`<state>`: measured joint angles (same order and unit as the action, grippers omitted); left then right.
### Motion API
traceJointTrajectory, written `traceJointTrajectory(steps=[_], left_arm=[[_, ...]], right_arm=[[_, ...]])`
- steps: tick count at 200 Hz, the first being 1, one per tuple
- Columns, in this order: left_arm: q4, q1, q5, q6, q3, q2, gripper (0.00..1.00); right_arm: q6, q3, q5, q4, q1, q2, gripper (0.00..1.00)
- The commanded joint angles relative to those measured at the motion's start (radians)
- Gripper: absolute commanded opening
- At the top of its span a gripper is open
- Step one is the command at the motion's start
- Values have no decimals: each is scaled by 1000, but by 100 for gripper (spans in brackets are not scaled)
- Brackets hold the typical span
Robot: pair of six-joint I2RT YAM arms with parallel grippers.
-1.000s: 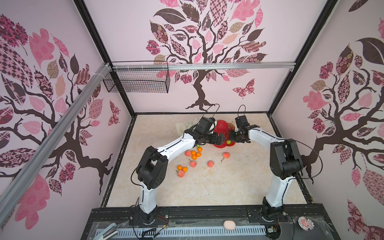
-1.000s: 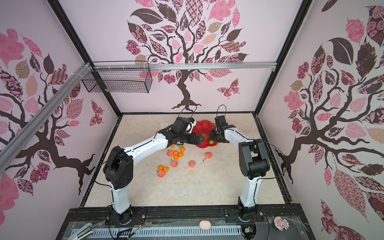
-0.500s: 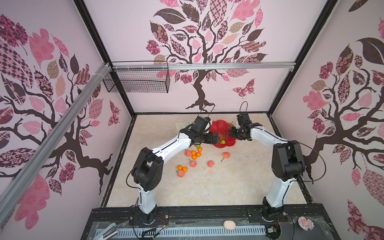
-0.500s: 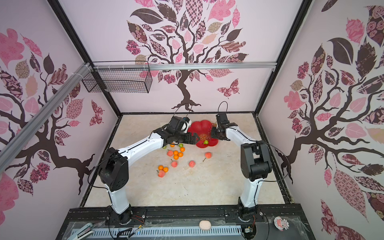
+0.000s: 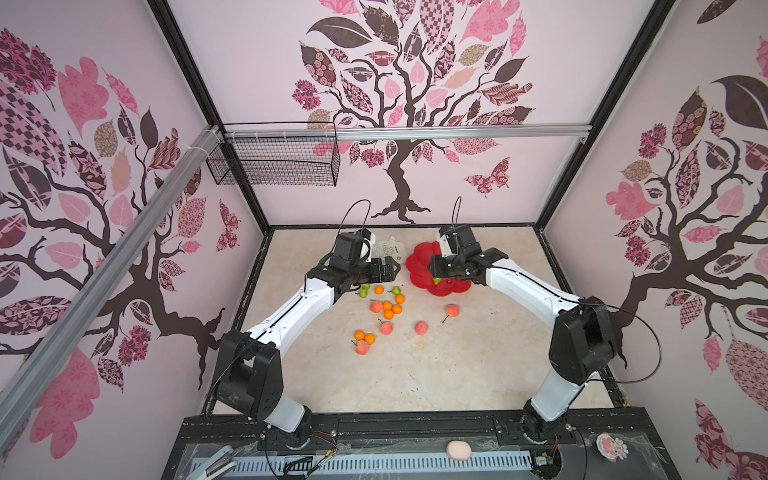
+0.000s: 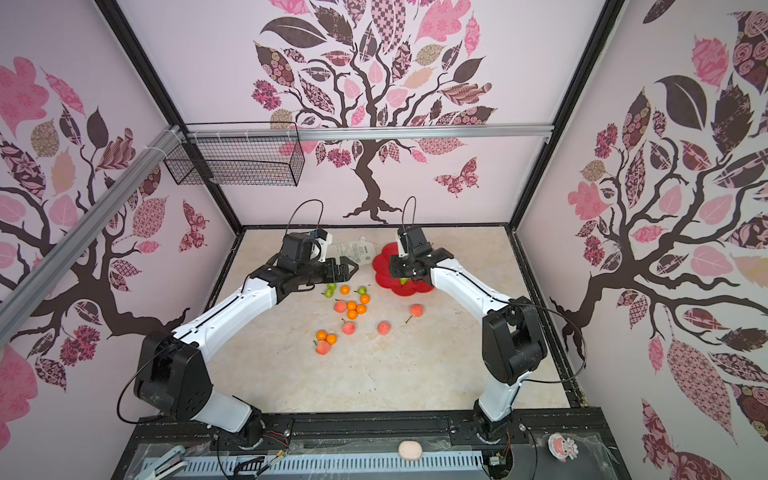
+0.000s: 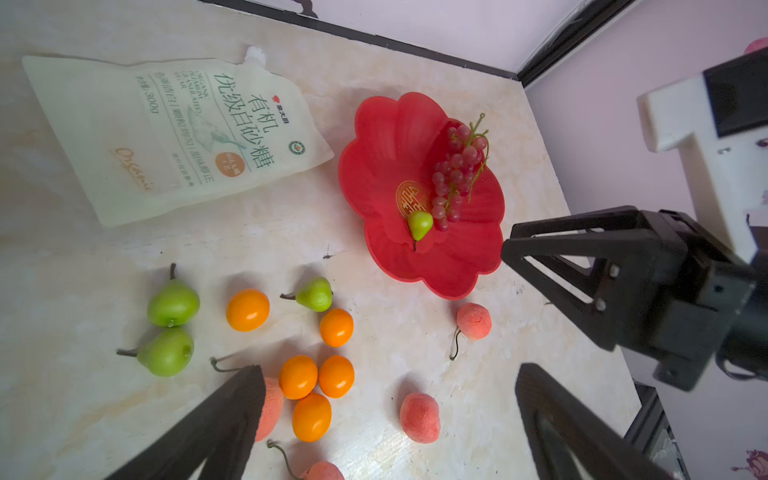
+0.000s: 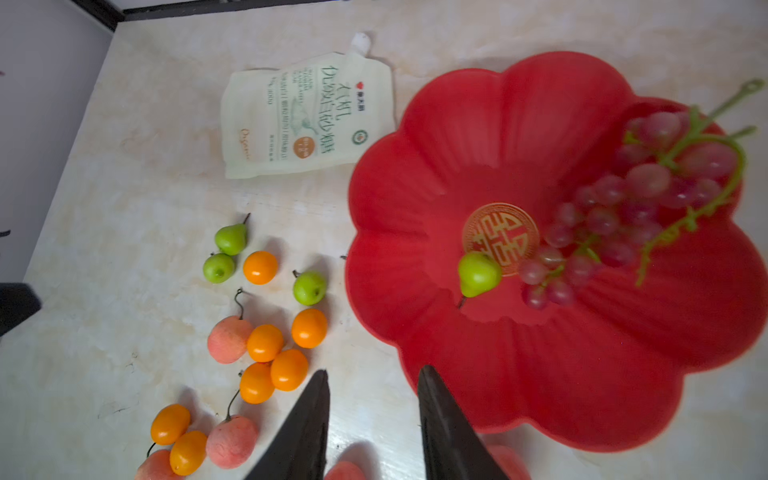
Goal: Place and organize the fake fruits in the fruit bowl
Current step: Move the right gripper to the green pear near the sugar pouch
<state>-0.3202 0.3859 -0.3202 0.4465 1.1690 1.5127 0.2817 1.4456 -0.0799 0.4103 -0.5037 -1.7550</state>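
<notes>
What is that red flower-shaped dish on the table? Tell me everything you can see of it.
The fruit bowl is a shallow, glossy red dish, plastic by its look, with a scalloped petal rim and a round gold emblem at its centre. It sits flat on the pale table. Inside lie a grape bunch and one small green pear at the emblem's edge. A white pouch lies close beside its rim.
</notes>
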Motion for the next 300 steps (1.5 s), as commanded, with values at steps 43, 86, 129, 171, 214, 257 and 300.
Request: traceJointTrajectory(steps=[43, 86, 129, 171, 214, 257, 300], left_arm=[[207, -138, -184, 120, -152, -12, 98], [271, -231, -232, 178, -176, -2, 98], [280, -270, -240, 191, -178, 4, 98], [297, -279, -251, 209, -184, 12, 98], [303, -291, -257, 216, -186, 14, 98], [310, -294, -261, 219, -187, 15, 97], [312, -298, -267, 223, -186, 18, 97]], right_arm=[[-168, 240, -35, 134, -132, -242, 40], [-209, 410, 10, 242, -165, -401, 41], [-250, 533, 32, 323, -170, -516, 42], [-272, 582, 47, 346, -171, -579, 45], [-274, 649, 34, 384, -171, -639, 49], [-270, 721, 42, 431, -171, -693, 50], [-265, 766, 54, 459, -172, -748, 50]])
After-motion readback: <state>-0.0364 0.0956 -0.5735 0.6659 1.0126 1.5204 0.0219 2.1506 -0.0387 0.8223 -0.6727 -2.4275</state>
